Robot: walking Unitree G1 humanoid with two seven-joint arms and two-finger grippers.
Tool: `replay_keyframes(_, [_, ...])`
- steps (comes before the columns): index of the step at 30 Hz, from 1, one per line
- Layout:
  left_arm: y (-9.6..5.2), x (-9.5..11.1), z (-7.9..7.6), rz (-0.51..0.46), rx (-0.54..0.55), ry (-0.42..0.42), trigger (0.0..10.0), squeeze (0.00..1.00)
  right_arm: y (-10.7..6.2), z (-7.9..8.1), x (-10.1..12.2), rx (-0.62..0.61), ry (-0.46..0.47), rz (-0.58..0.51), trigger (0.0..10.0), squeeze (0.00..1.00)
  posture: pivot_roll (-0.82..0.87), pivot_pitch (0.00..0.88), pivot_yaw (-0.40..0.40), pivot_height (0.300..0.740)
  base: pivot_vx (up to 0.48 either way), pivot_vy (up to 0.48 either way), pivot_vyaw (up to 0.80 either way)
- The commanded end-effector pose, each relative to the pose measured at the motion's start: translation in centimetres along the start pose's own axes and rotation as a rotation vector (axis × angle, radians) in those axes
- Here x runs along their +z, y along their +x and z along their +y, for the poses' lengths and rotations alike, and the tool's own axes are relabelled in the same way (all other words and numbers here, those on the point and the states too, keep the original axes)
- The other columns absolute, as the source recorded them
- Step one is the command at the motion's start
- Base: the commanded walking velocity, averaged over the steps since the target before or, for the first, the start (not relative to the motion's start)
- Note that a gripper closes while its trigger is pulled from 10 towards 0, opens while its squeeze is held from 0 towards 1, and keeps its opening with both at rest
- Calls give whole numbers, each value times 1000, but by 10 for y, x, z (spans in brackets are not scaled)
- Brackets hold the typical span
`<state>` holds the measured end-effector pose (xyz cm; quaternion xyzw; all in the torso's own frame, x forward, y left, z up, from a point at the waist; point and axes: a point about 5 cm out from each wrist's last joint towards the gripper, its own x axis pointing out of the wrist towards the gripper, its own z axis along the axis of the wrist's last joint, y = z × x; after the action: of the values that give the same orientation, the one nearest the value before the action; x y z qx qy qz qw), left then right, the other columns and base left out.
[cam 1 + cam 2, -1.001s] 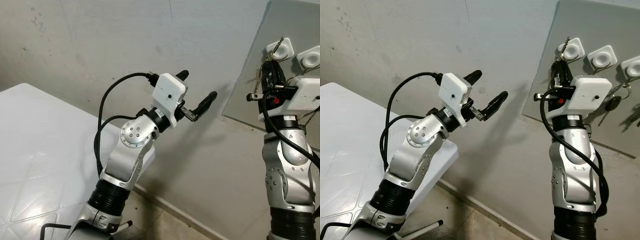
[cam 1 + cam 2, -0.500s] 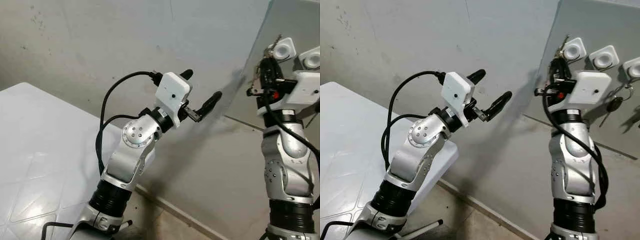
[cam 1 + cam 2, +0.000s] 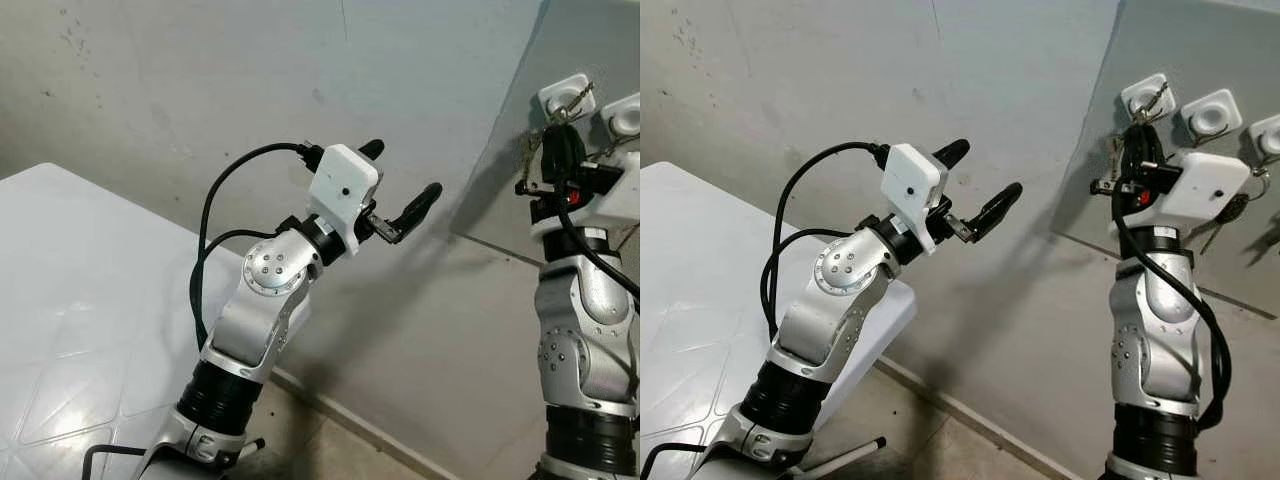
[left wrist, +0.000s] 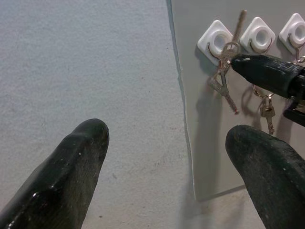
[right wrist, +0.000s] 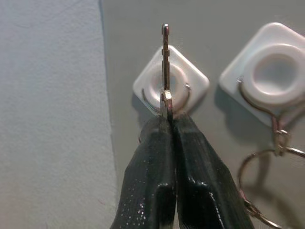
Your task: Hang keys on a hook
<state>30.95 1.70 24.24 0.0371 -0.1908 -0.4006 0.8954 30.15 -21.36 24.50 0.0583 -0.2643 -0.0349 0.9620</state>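
My right gripper (image 5: 167, 121) is shut on a brass key (image 5: 165, 62), which stands upright right in front of the leftmost white hook (image 5: 193, 78) on the grey board (image 3: 1200, 40). In the left wrist view the rest of the key bunch (image 4: 224, 83) dangles from its ring just under that hook (image 4: 214, 39). Whether the ring is around the hook's wire I cannot tell. From the head, the right gripper (image 3: 555, 145) is raised against the board. My left gripper (image 3: 400, 170) is open and holds nothing, in mid-air to the board's left, pointing at the wall.
The neighbouring hook (image 5: 276, 71) carries a key ring, and more keys (image 3: 1230, 210) hang further right on the board. A white table (image 3: 70, 280) stands at the lower left. The plain wall (image 3: 200, 80) is close behind both arms.
My right gripper, with the key, has moved right from beside the leftmost hook to directly in front of it. The left arm has hardly moved.
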Motion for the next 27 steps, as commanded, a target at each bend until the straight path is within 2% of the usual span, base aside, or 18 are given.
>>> replay_keyframes(1, [1,4,2,-9,5,4,10000,0,-2,-7,1,-36,0,5,10000,0,-21,32,-33,740,0,0,0])
replay_keyframes(11, [0,4,4,-4,18,-3,10000,0,-8,-8,-1,-33,-8,25,10000,0,-20,40,-32,740,0,0,0])
replay_keyframes(26, [0,5,7,-6,45,-3,10000,0,-4,-1,2,2,34,3,10000,0,-9,37,-40,740,0,0,0])
replay_keyframes(27, [0,5,7,-7,47,-4,10000,0,-4,-1,1,6,44,4,10000,1000,-9,37,-42,740,0,0,0])
